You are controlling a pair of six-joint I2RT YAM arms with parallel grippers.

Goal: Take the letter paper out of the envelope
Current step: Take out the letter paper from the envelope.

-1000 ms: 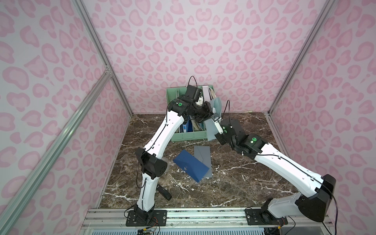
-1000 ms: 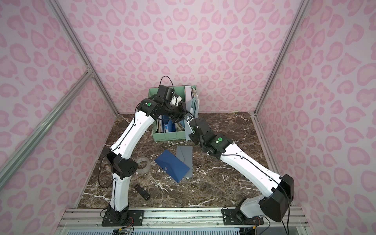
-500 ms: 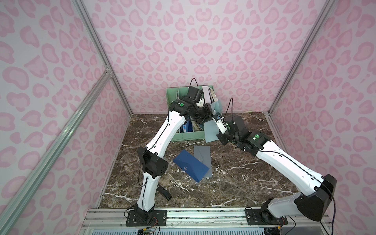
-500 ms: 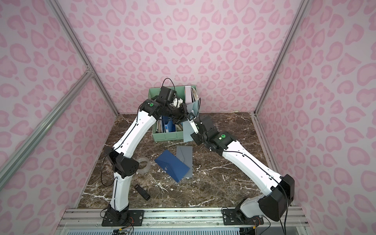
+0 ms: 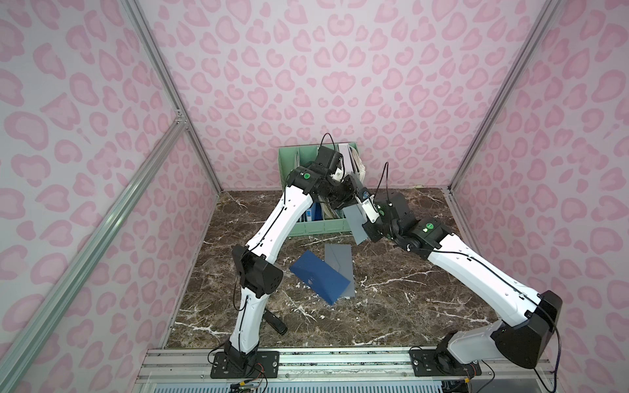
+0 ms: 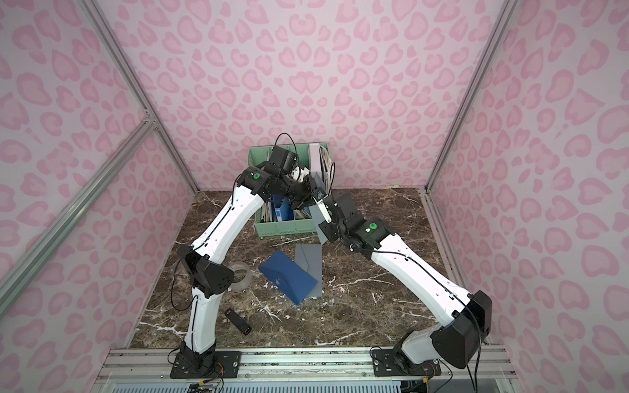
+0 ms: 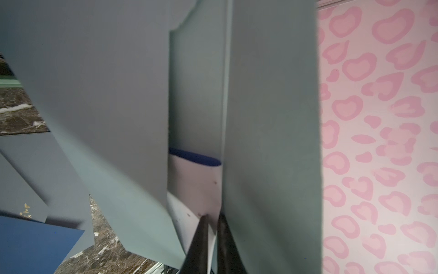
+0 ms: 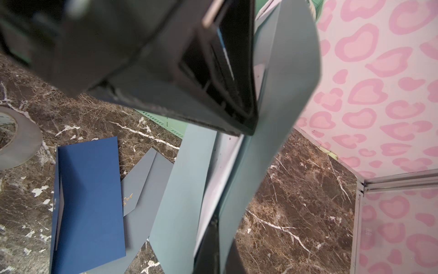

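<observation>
Left wrist view: the left gripper (image 7: 212, 218) is seen pinched shut on an edge of the white letter paper (image 7: 193, 185), which is lodged inside the opened grey-green envelope (image 7: 272, 118). In the right wrist view, the right gripper (image 8: 225, 234) is seen clamped on one end of that envelope. In both top views it is held aloft between the two grippers, just before the green organiser box (image 5: 320, 228). Beneath, a blue envelope (image 5: 320, 279) is laid over a grey envelope (image 5: 340, 257) on the marble table (image 5: 408, 306).
</observation>
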